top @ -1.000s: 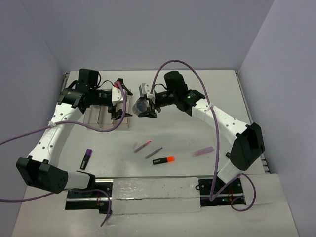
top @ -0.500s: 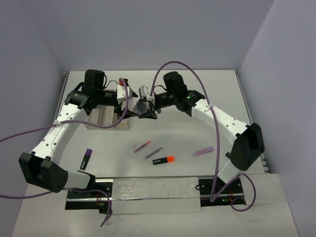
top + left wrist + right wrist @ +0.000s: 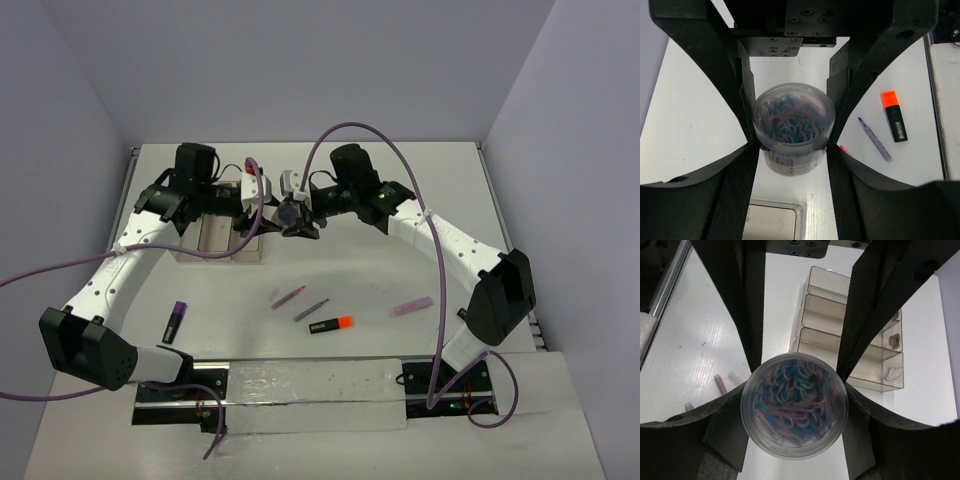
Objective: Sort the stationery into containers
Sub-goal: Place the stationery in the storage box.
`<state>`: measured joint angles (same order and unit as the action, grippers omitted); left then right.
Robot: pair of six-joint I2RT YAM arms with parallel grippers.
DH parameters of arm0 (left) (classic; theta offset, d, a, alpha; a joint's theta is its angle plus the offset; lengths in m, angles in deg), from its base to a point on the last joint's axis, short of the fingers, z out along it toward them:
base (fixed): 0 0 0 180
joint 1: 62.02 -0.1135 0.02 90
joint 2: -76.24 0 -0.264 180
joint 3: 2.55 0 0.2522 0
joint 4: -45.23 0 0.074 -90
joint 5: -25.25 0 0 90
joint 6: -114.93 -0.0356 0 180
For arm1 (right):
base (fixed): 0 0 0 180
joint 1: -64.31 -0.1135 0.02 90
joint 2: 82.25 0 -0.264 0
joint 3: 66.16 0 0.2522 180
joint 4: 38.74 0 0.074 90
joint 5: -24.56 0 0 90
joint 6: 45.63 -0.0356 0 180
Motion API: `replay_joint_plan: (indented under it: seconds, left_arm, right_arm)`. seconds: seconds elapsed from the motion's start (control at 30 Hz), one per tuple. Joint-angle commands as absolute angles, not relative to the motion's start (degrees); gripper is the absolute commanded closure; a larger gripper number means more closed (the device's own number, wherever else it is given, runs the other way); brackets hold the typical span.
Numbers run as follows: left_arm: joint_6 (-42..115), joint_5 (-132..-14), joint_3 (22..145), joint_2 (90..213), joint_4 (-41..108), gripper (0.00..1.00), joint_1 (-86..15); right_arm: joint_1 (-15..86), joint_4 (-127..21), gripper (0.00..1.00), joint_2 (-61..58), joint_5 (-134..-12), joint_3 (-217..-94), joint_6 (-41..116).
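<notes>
A clear round tub of coloured paper clips (image 3: 290,213) hangs in the air between both grippers, just right of the clear three-compartment tray (image 3: 215,238). My right gripper (image 3: 299,216) is shut on the tub (image 3: 794,407). My left gripper (image 3: 268,216) meets it from the left, and its mesh pads (image 3: 752,165) press both sides of the tub (image 3: 792,127). An orange-black highlighter (image 3: 331,324), a pink pen (image 3: 288,297), a grey pen (image 3: 311,309), a pale pink bar (image 3: 412,306) and a purple highlighter (image 3: 176,321) lie on the table.
The tray (image 3: 860,342) holds a few small pieces at one end (image 3: 894,341). A small clear piece (image 3: 377,289) lies near the pink bar. The arm bases and a rail run along the near edge (image 3: 300,385). Walls close the left, back and right.
My left gripper has swung right from over the tray and closed in on the tub. My right gripper has held the tub still.
</notes>
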<state>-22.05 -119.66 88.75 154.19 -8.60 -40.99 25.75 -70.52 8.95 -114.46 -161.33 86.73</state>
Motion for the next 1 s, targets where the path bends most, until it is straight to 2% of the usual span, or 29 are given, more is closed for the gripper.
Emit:
replay_joint_plan:
  seconds: [0.0,0.07,0.13,0.2,0.33,0.43,0.57,0.77,0.97]
  left_arm:
    - [-18.89,-118.09,88.43,153.78,-3.80,0.36,-39.96]
    - [-13.30,-118.08,89.46,154.15,-1.77,0.18,-39.96]
    - [-7.59,-118.55,90.40,154.46,-1.12,0.10,-39.96]
    - [-3.08,-119.98,90.84,154.28,0.83,0.07,-40.47]
    - [12.72,-125.34,90.48,154.01,7.68,0.05,-43.51]
    - [32.28,-128.21,89.55,154.52,14.99,0.04,-45.91]
    - [41.66,-128.35,89.16,155.47,16.97,0.05,-46.37]
    - [45.32,-125.69,87.80,156.01,15.71,0.10,-46.69]
    - [40.61,-123.21,89.17,157.31,9.50,0.12,-47.36]
  right_arm:
    - [24.66,-68.19,0.96,7.71,-115.49,-165.38,84.75]
    - [24.50,-67.52,0.96,7.04,-114.67,-164.19,84.98]
    - [24.50,-67.36,0.96,6.70,-113.78,-163.25,85.68]
    - [24.42,-67.72,0.96,6.80,-113.05,-162.90,86.05]
    - [24.50,-68.00,0.97,7.45,-111.90,-162.93,86.54]
    - [24.42,-66.70,0.97,7.81,-110.90,-162.72,85.73]
    - [24.50,-64.43,0.98,8.36,-110.13,-163.29,83.88]
    - [24.50,-62.52,0.98,8.12,-109.11,-163.02,82.57]
    - [24.50,-61.13,0.97,8.06,-106.50,-163.10,81.27]
